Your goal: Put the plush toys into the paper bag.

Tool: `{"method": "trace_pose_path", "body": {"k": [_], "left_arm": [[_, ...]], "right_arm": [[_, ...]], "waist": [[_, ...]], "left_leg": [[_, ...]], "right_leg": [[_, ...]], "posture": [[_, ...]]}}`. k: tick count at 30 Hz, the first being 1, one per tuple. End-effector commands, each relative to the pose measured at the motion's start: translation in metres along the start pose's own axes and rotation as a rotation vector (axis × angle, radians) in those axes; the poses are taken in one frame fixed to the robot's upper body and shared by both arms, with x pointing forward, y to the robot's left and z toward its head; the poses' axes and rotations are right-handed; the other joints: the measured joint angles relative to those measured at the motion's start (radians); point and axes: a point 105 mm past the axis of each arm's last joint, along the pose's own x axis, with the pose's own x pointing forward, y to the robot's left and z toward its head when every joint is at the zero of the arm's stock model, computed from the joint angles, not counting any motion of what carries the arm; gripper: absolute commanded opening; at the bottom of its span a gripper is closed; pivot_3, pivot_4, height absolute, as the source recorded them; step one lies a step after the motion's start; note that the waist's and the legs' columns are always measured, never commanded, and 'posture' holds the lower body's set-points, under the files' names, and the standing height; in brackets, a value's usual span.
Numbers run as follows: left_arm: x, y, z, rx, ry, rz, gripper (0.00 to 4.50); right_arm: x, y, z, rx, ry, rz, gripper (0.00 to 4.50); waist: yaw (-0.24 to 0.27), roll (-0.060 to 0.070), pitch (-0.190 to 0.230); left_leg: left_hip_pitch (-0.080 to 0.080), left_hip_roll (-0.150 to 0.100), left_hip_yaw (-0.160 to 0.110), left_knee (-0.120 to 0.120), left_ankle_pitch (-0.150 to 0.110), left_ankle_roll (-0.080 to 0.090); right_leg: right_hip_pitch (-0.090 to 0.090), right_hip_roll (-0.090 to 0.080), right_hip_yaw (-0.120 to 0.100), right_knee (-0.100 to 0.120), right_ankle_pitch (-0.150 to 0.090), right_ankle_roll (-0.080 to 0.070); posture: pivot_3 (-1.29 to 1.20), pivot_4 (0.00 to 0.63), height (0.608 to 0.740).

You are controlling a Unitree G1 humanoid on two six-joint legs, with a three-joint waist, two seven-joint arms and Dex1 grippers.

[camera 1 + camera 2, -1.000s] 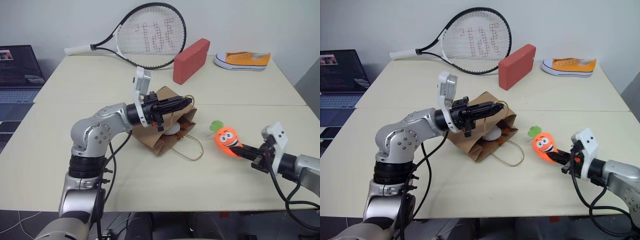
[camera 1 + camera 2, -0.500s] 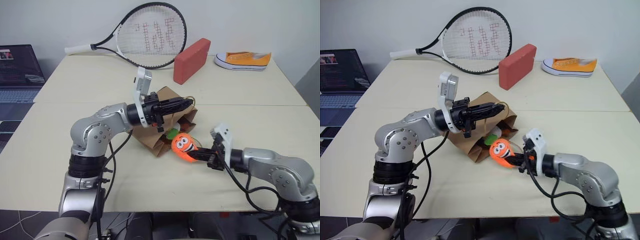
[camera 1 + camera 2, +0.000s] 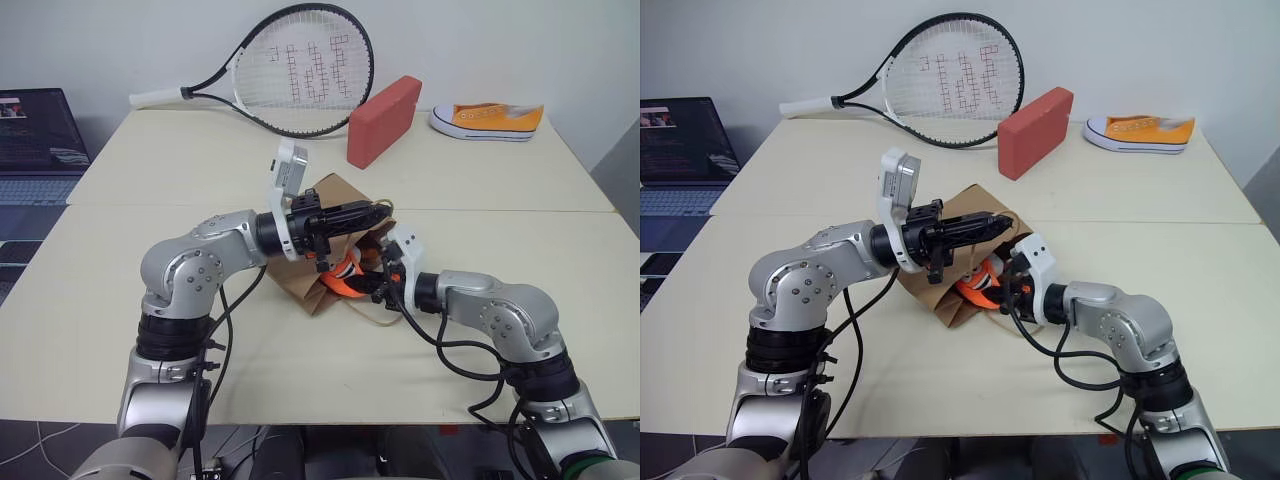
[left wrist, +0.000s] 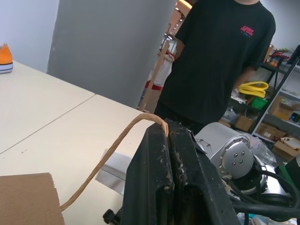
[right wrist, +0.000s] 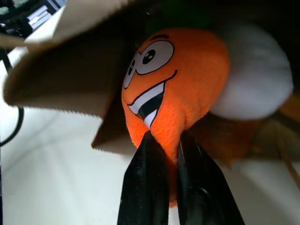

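The brown paper bag (image 3: 305,283) lies on its side in the middle of the table, mouth facing right. My left gripper (image 3: 378,211) is shut on the bag's twine handle (image 4: 112,150) and holds the upper edge of the mouth lifted. My right gripper (image 5: 164,140) is shut on the lower tip of the orange carrot plush (image 5: 187,79). The carrot (image 3: 345,283) sits in the bag's mouth, partly under the raised paper edge. Behind it, deeper inside the bag, is the white egg plush (image 5: 253,79), mostly hidden.
A tennis racket (image 3: 290,70) lies at the far edge of the table, beside a red block (image 3: 383,120) and an orange sneaker (image 3: 487,120). A laptop (image 3: 35,135) stands off the table's left side. A person (image 4: 220,61) in a black shirt stands beyond the right end.
My right gripper carried the carrot leftward from the table's right side to the bag's mouth. The left gripper stayed in place, holding the handle.
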Motion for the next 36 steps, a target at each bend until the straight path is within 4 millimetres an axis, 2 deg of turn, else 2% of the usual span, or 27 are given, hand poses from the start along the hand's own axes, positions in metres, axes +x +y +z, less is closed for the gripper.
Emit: {"method": "trace_pose_path", "body": {"k": [1, 13, 20, 27, 30, 36], "left_arm": [[0.003, -0.009, 0.004, 0.019, -0.014, -0.036, 0.00], [0.008, -0.012, 0.001, 0.003, -0.021, -0.045, 0.00], [0.008, -0.014, 0.000, -0.002, -0.020, -0.045, 0.00], [0.009, -0.012, 0.003, -0.002, -0.032, -0.040, 0.00], [0.007, -0.011, 0.005, 0.002, -0.036, -0.030, 0.00], [0.003, -0.006, 0.007, 0.015, -0.041, -0.002, 0.00]], "right_arm": [[0.001, 0.006, 0.016, -0.027, -0.048, 0.023, 0.02], [0.039, 0.005, 0.036, 0.056, -0.139, -0.010, 0.02], [0.043, 0.008, 0.048, 0.044, -0.180, 0.024, 0.02], [0.057, 0.009, 0.039, 0.006, -0.146, 0.008, 0.02], [0.057, 0.002, 0.037, -0.027, -0.151, -0.045, 0.82], [0.050, 0.000, 0.034, -0.088, -0.141, -0.060, 2.94]], "waist": [[-0.001, 0.000, 0.000], [-0.014, 0.000, 0.000], [-0.015, 0.000, 0.000], [-0.018, 0.000, 0.000], [-0.018, 0.000, 0.000], [-0.018, 0.000, 0.000]], "left_leg": [[0.000, 0.000, 0.000, 0.000, 0.000, 0.000], [0.000, 0.000, 0.000, -0.001, 0.000, 0.000], [0.000, 0.000, -0.001, -0.001, 0.000, 0.000], [0.000, 0.000, -0.001, -0.001, 0.000, 0.000], [0.000, 0.000, -0.001, -0.001, 0.000, 0.000], [0.000, 0.000, -0.001, -0.001, 0.000, 0.000]], "right_leg": [[0.000, 0.000, 0.000, 0.000, 0.000, 0.000], [0.000, 0.000, 0.000, 0.000, 0.001, 0.001], [0.000, 0.000, 0.000, 0.000, 0.001, 0.001], [0.000, 0.000, -0.001, 0.000, 0.001, 0.001], [-0.001, 0.000, -0.001, 0.000, 0.001, 0.001], [-0.001, 0.000, -0.001, 0.000, 0.001, 0.001]], "posture": [[0.00, 0.150, 0.740], [0.00, 0.150, 0.740], [0.00, 0.150, 0.740], [0.00, 0.150, 0.740], [0.00, 0.150, 0.740], [0.00, 0.150, 0.740]]}}
